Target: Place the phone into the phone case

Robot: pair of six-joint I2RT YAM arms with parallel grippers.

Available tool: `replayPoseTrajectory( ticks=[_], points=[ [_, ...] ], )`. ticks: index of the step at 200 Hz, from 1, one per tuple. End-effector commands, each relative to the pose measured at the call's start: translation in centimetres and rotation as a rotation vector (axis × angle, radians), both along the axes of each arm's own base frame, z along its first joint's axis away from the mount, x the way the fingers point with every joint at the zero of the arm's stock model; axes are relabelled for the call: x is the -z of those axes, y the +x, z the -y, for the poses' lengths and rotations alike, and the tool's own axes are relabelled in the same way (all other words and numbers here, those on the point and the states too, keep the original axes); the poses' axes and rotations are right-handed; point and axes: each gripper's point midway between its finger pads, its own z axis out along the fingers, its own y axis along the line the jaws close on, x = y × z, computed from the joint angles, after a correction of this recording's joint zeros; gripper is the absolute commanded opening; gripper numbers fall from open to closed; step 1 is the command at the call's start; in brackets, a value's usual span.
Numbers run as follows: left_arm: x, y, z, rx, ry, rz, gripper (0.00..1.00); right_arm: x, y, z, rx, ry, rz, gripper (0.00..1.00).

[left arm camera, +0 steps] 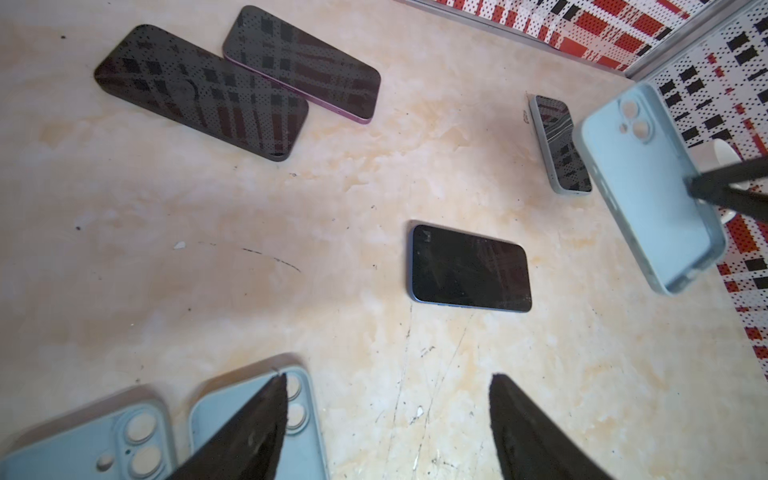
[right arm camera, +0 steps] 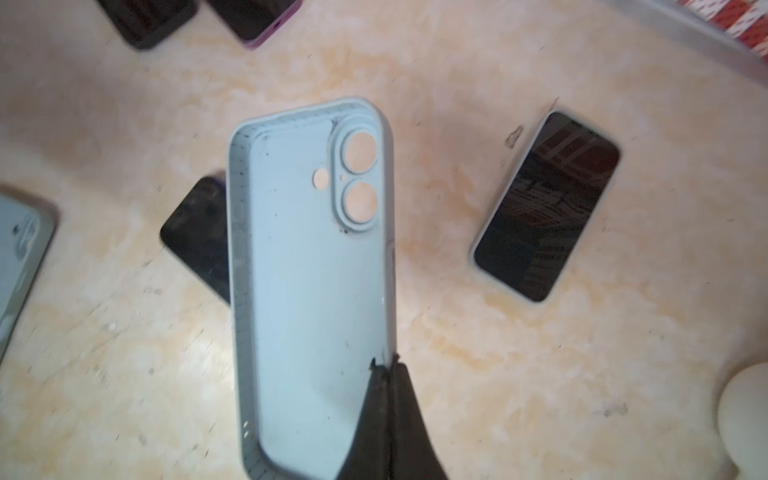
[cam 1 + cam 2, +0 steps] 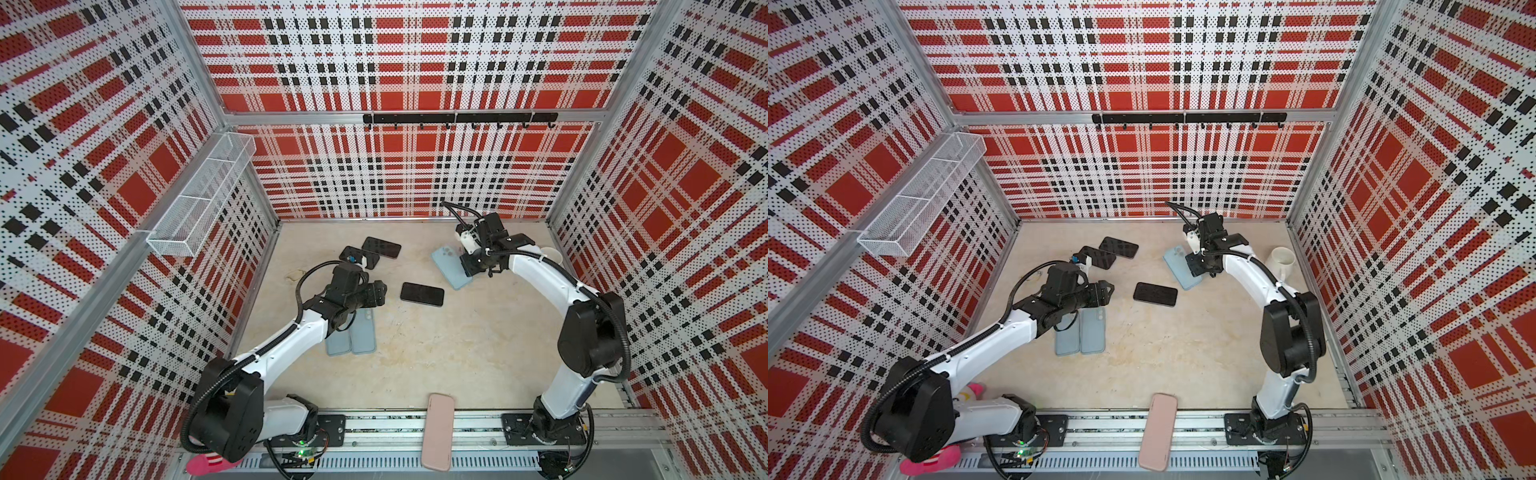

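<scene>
Right claw: tips together, clamped on one long side wall of a light-blue phone case, near the end away from the camera cut-outs. The case shows its hollow inner side to the right wrist camera, is empty, and appears lifted off the table and tilted; in both top views it sits a little right of centre towards the back of the work area, just beside the right arm's wrist. Left claw: tips well apart, gripping nothing, hovering above two further light-blue cases that lie side by side on the table. The phone, dark screen up, lies flat near the centre of the table, between the two claws, touched by neither and apart from the held case. Two more dark phones lie together at the far left side, edges touching or overlapping. One more phone with a pale rim lies screen up near the held case; whether it sits in a case cannot be told. A white mug stands by the right wall.
</scene>
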Motion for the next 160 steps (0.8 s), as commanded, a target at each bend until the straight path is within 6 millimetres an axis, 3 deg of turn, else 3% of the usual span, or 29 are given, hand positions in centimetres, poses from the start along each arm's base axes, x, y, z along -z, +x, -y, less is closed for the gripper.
replayPoseTrajectory(
  ticks=[1, 30, 50, 105, 160],
  points=[
    [-1.5, -0.4, -0.3, 0.019, -0.002, 0.025, 0.78, -0.9, -3.3, -2.1, -0.204, 0.019, -0.003, 0.0],
    [-0.7, -1.3, 0.0, 0.02, -0.037, 0.003, 0.78, -0.3, -7.2, -4.7, -0.384, 0.013, -0.041, 0.0],
    [0.0, -1.9, 0.0, 0.015, -0.055, -0.005, 0.78, 1.3, -9.2, -6.4, -0.514, -0.006, -0.056, 0.0],
    [2.3, -2.9, -0.2, 0.001, -0.072, -0.044, 0.77, 6.1, -10.5, -10.6, -0.729, -0.114, -0.177, 0.0],
    [3.0, -2.3, 0.1, 0.009, -0.065, -0.06, 0.77, 8.7, -10.7, -11.9, -0.832, -0.213, -0.233, 0.03]
  ],
)
